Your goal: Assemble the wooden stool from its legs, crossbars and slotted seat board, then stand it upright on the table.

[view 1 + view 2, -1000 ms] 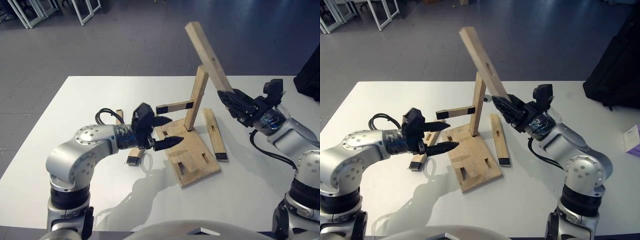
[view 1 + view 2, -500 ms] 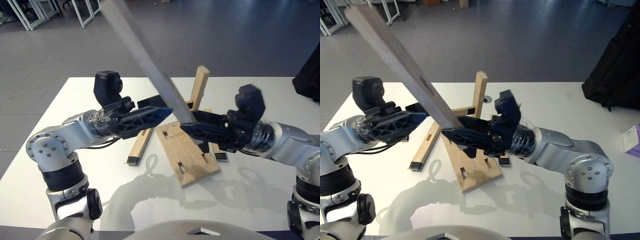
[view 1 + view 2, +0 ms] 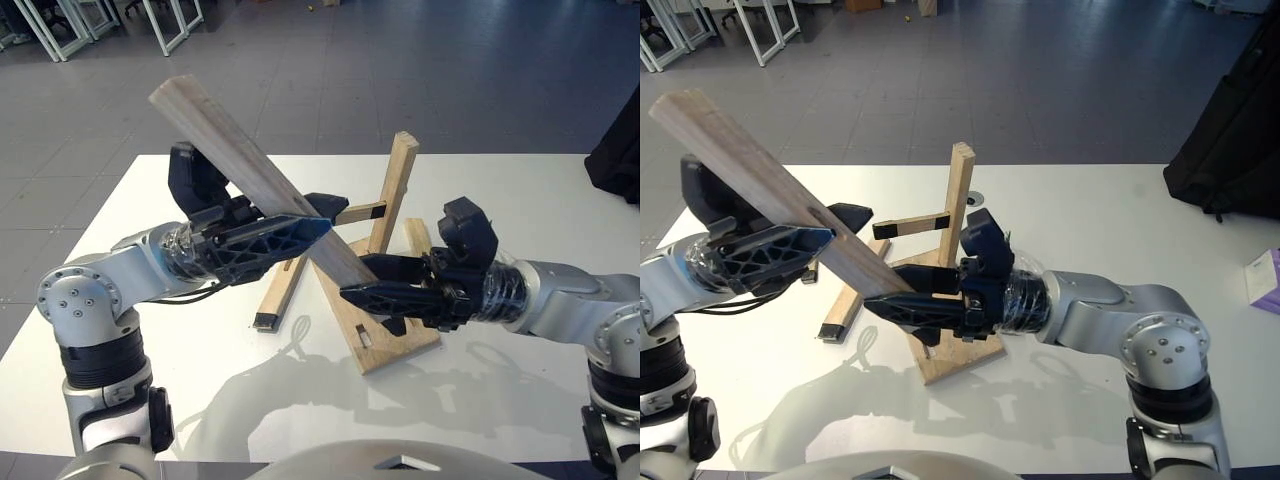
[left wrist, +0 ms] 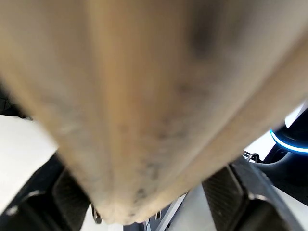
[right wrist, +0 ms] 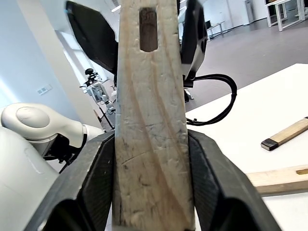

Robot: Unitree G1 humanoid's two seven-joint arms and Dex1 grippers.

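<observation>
Over the seat board, right pincer and seemingly left pincer grip the leg, now tilted lower.

Pale, grained wood for the leg, seat board and black-tipped crossbar, against a white table.

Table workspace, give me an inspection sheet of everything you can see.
Surface: white table.
Job's things: seat board flat; upright leg on it, carrying crossbar; left loose leg and right loose leg flat beside it; held leg tilted in air.
Clutter: purple box at right edge.
Grippers: left gripper and right gripper both shut on held leg.
Cables: black cable by left arm.
Surroundings: grey floor, white frames behind.
</observation>
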